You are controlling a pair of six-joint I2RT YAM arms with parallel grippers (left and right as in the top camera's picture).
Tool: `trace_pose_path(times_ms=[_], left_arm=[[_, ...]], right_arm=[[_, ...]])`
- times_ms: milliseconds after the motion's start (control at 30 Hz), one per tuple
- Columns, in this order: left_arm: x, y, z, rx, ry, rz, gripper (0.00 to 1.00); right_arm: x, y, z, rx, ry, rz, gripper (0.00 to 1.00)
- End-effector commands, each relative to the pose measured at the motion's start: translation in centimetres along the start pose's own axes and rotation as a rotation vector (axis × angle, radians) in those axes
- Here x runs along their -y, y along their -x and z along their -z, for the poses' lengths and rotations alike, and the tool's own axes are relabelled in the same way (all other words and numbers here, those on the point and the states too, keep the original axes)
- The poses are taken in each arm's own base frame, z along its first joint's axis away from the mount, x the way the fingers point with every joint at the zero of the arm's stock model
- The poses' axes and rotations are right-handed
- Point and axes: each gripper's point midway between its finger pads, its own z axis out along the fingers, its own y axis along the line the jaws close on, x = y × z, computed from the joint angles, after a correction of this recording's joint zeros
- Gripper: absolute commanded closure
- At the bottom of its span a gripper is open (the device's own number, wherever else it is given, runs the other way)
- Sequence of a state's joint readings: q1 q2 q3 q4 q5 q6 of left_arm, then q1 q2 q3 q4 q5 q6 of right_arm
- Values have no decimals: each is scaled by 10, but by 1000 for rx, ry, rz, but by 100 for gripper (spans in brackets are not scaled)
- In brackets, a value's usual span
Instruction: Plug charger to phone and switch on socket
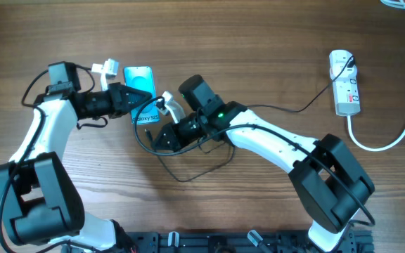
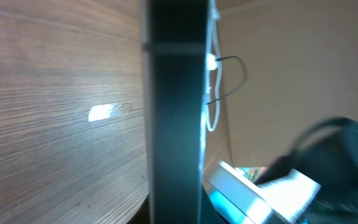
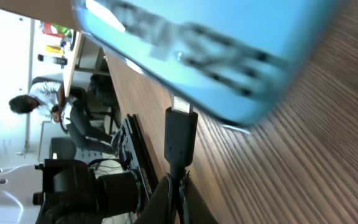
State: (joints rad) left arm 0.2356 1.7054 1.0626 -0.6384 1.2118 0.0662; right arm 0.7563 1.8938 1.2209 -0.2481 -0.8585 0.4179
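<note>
Overhead, my left hand is closed, its tip over the phone, which it holds screen-up above the surface. My right hand pinches the charger, whose black cable runs to the socket far right. From the left wrist, a dark bar blocks the middle. From the right wrist, the connector touches the blurred teal phone's edge. I cannot tell if it is seated.

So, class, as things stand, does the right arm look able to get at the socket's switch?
Probably, though not yet: nothing stands between the right gripper and the socket, but its jaws are shut on the charger plug at the end of the phone, so it must release first.
</note>
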Motion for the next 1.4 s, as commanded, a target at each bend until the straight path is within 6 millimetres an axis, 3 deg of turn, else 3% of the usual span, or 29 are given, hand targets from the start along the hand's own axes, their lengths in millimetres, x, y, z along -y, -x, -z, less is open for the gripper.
trace_pose_path(times_ms=[0,233,367,533,733,933,1367], left_arm=[[22,1,9,28,-136,-102,96],[24,0,6,18,-141,-108,96],[24,-1,5,16,-138,-108,96],[24,-1,5,16,-137,-106,96],[24,-1,5,15,-138,-100,96],[24,-1,5,12,-138,-44,96],[24,0,5,12,-138,-46,96]], right_arm=[[-7,-8,8,6,-101,16,95],[-43,-3,-3,65,-121,118,96],[-37,1,-7,103,-197,129,96],[-29,21,-2,204,-263,110,96],[-32,35,1,267,-263,106,96],[-21,30,3,259,-313,63,96],[-34,23,-3,213,-234,79,96]])
